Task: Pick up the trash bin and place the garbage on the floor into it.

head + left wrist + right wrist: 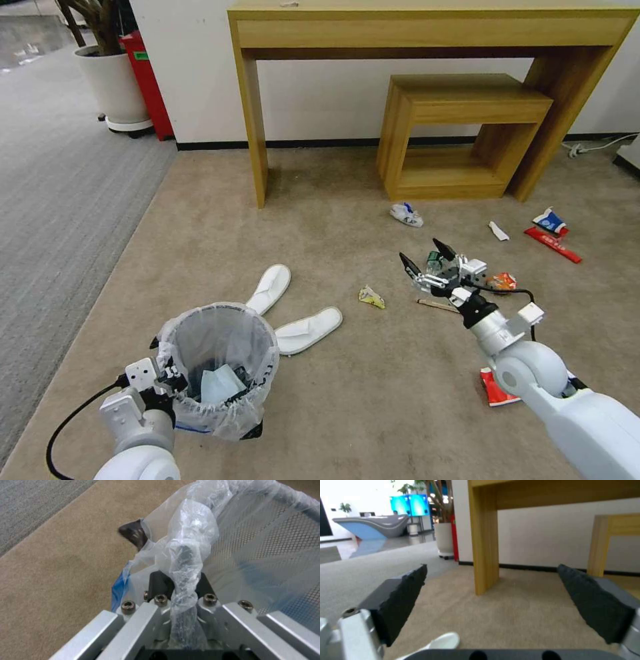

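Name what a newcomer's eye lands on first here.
The left gripper is clamped on the rim of the bag-lined trash bin at lower left, white slippers just beyond it. The right gripper hangs open above litter strewn over the beige floor before the wooden desk.

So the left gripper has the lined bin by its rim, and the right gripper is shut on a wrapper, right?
Not quite: the right gripper is open and empty, as the right wrist view shows. The left gripper does hold the trash bin by its rim.
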Tool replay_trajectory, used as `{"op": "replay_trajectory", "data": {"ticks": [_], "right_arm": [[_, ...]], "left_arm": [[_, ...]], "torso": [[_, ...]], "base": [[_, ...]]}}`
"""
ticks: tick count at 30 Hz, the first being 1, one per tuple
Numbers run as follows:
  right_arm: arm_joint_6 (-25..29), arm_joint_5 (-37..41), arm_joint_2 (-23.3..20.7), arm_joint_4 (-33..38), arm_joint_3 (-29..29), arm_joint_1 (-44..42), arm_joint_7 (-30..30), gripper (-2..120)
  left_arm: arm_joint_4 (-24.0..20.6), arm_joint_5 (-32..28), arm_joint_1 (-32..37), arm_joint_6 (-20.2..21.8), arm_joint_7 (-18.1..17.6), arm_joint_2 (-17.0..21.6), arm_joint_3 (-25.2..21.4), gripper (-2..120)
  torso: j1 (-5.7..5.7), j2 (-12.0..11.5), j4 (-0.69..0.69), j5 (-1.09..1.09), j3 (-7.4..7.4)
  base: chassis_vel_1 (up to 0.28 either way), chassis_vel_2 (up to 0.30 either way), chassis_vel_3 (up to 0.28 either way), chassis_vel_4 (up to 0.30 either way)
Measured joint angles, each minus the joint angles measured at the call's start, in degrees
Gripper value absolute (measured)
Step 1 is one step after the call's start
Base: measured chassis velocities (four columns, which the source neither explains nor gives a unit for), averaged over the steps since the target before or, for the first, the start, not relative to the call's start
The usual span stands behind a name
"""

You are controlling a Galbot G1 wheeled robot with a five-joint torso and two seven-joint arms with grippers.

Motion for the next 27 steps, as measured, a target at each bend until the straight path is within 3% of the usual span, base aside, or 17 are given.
{"op": "replay_trajectory", "data": {"ticks": [11, 27], "right_arm": [[0.24, -1.56, 1.02, -2.12, -0.78, 0.15, -0.97, 92], [3.79, -1.75, 2.22, -4.06, -2.4, 1.16, -2.58, 100]], "left_arm": [[0.68, -0.87, -0.92, -0.02, -0.27, 0.44, -0.04, 3], [0.73, -0.88, -0.89, -0.05, -0.56, 0.39, -0.23, 3]], "torso": [[0.0, 0.0, -0.01, 0.0, 0.0], [0.0, 0.0, 0.01, -0.01, 0.0]], "base": [[0.033, 0.023, -0.025, -0.036], [0.133, 0.129, -0.12, -0.123]]}}
